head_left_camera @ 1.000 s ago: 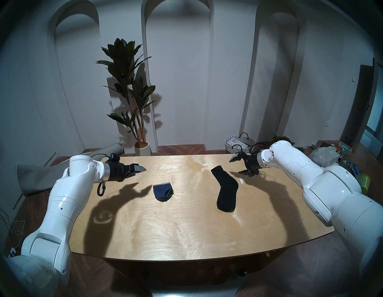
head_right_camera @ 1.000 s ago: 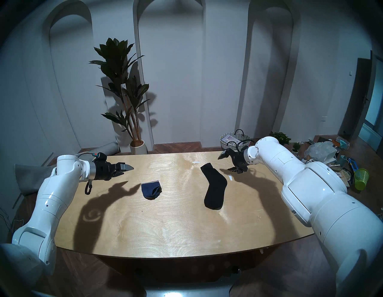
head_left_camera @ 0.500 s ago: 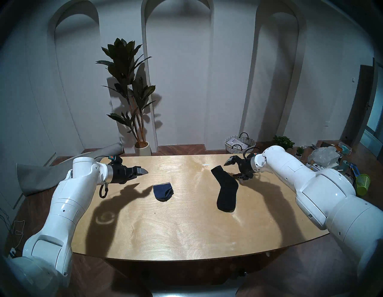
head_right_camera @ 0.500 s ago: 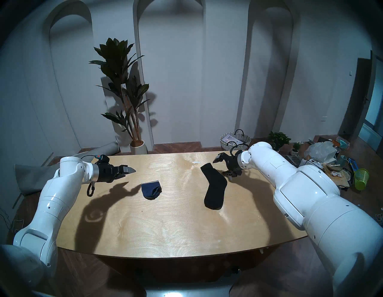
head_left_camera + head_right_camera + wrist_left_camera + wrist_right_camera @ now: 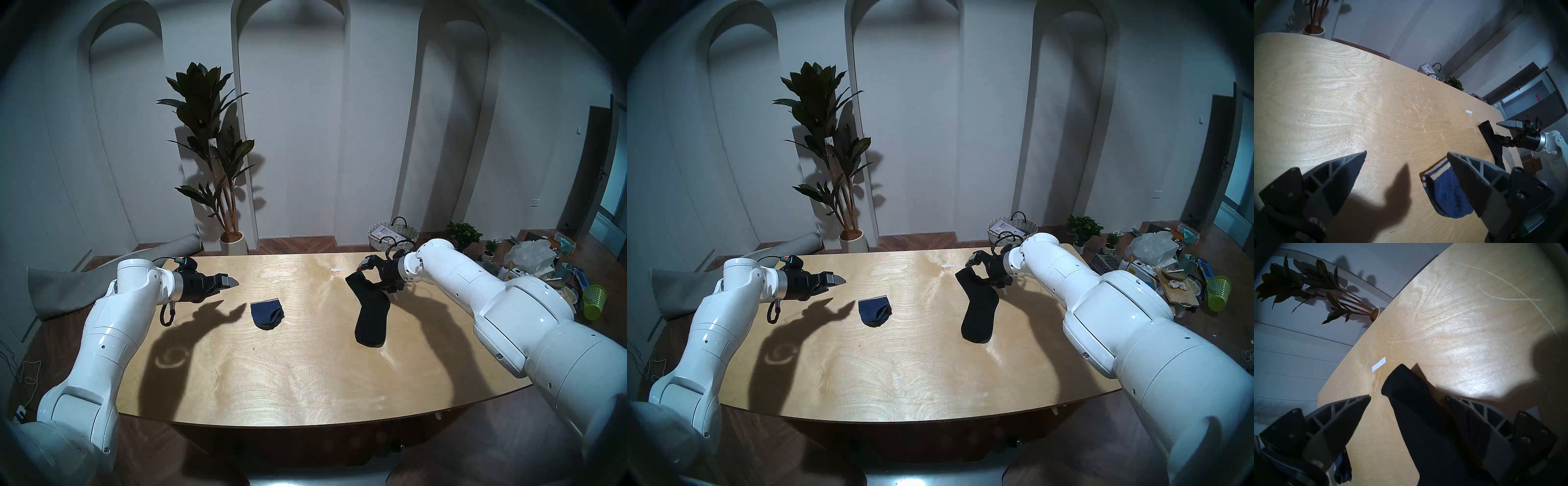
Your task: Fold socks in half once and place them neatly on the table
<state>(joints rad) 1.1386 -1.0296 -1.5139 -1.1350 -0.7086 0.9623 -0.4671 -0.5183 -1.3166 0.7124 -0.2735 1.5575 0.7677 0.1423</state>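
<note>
A long black sock (image 5: 371, 315) lies flat on the right half of the plywood table (image 5: 305, 373), cuff at the far end. My right gripper (image 5: 369, 278) is open, with one finger on each side of that cuff; in the right wrist view the black sock (image 5: 1415, 405) runs between the fingers (image 5: 1349, 414). A short navy sock (image 5: 267, 314) with pale cuff stripes lies left of centre. My left gripper (image 5: 228, 284) hovers open, up and to the left of it. In the left wrist view the navy sock (image 5: 1442, 191) sits beside the right-hand finger (image 5: 1468, 179).
Small white tape strips (image 5: 337, 270) lie near the table's far edge. Behind the table stand a potted plant (image 5: 217, 152) and a wicker basket (image 5: 393, 234). A rolled grey mat (image 5: 68, 285) lies on the floor at left. At right are floor clutter and a green bin (image 5: 595, 300).
My right arm has moved left, from beside the black sock to having its open jaws around the cuff. The left gripper has barely shifted. Neither sock has moved.
</note>
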